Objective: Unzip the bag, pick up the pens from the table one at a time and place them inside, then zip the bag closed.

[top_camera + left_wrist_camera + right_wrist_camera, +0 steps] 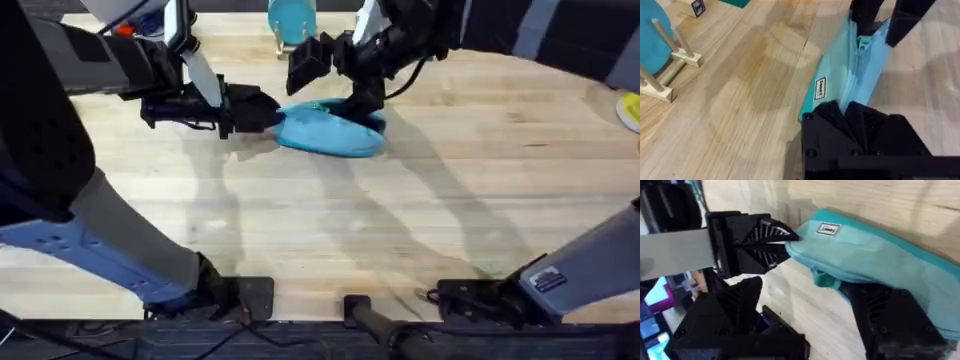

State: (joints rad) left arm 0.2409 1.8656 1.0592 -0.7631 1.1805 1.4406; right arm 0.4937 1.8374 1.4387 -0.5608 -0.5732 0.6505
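The left gripper (268, 112) pinches one end of the bag (330, 128), its black fingers (771, 244) pressed together on the cloth beside a small white label (828, 229). The right gripper (362, 100) is down on the bag's other end, with its fingers set apart on either side of the zipper pull (861, 42), which the left wrist view shows well. The bag lies on the table (400, 220), near a round teal disc (292, 20) on a wooden stand (670, 60).
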